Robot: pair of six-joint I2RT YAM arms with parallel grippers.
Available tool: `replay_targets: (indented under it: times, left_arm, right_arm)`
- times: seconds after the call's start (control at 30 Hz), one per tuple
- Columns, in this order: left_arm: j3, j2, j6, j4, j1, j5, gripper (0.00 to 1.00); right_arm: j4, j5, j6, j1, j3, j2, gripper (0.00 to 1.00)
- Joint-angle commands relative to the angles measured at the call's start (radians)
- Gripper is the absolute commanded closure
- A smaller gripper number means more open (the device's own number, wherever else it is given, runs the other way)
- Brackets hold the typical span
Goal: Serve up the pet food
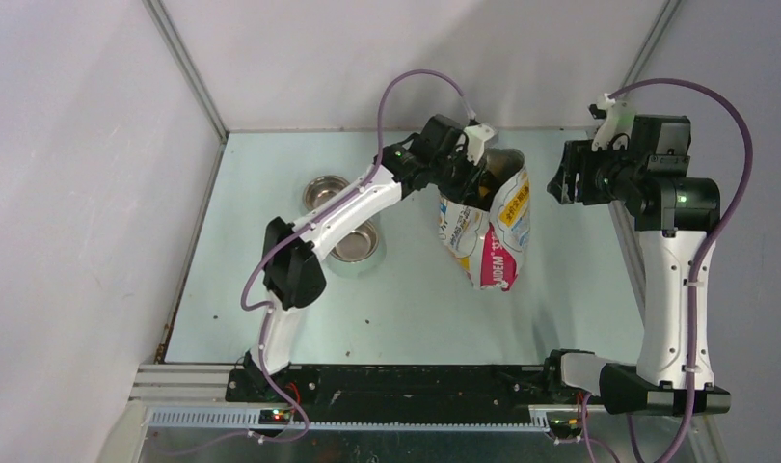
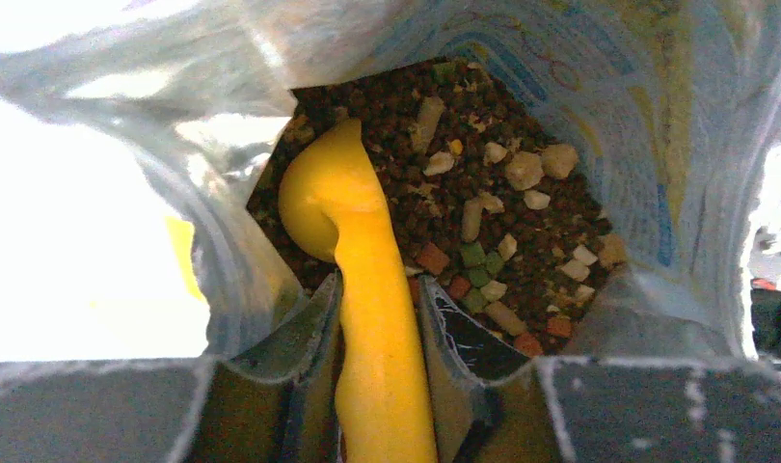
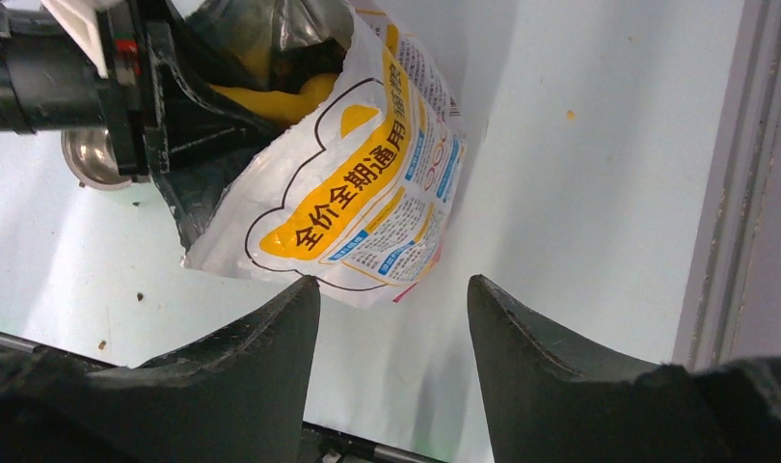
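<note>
The pet food (image 2: 522,227) is dark-brown kibble mixed with pale, green and red bits. It lies inside the open printed foil bag (image 1: 488,227), which stands at mid-table. My left gripper (image 2: 379,294) reaches into the bag's mouth and is shut on the handle of the yellow scoop (image 2: 324,193). The scoop's head rests on the kibble at the left side. From above, the left gripper (image 1: 464,169) sits at the bag's top. My right gripper (image 3: 391,289) is open and holds nothing. It hovers to the right of the bag (image 3: 367,193), clear of it.
Two metal bowls (image 1: 331,193) (image 1: 360,241) sit left of the bag, partly under the left arm. One bowl (image 3: 93,159) shows behind the left wrist. Enclosure walls run close along the table's left, back and right edges. A few crumbs lie on the table.
</note>
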Motion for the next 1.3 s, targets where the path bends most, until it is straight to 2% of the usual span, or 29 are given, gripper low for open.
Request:
replay_targets:
  times: [0.0, 0.1, 0.23, 0.43, 1.07, 1.27]
  left_arm:
    - [0.032, 0.028, -0.243, -0.105, -0.014, 0.304, 1.00]
    - [0.051, 0.017, -0.319, -0.061, 0.032, 0.308, 1.00]
    - [0.177, 0.065, -0.442, -0.031, 0.113, 0.395, 1.00]
    - [0.157, 0.027, -0.631, 0.112, 0.206, 0.483, 1.00]
    - [-0.169, -0.112, -1.082, 0.400, 0.408, 0.648, 1.00]
    - [-0.363, -0.167, -1.245, 0.673, 0.436, 0.733, 1.00]
  right_arm:
    - [0.006, 0.003, 0.011, -0.006, -0.005, 0.006, 0.40]
    - [0.004, 0.025, -0.016, -0.009, -0.025, 0.002, 0.40]
    - [0.031, 0.030, -0.088, -0.023, -0.107, -0.023, 0.41]
    - [0.048, 0.046, -0.087, -0.042, -0.133, -0.017, 0.41]
    - [0.034, 0.151, -0.108, -0.068, -0.108, 0.038, 0.42]
    - [0.008, 0.181, -0.153, -0.071, -0.109, 0.035, 0.42]
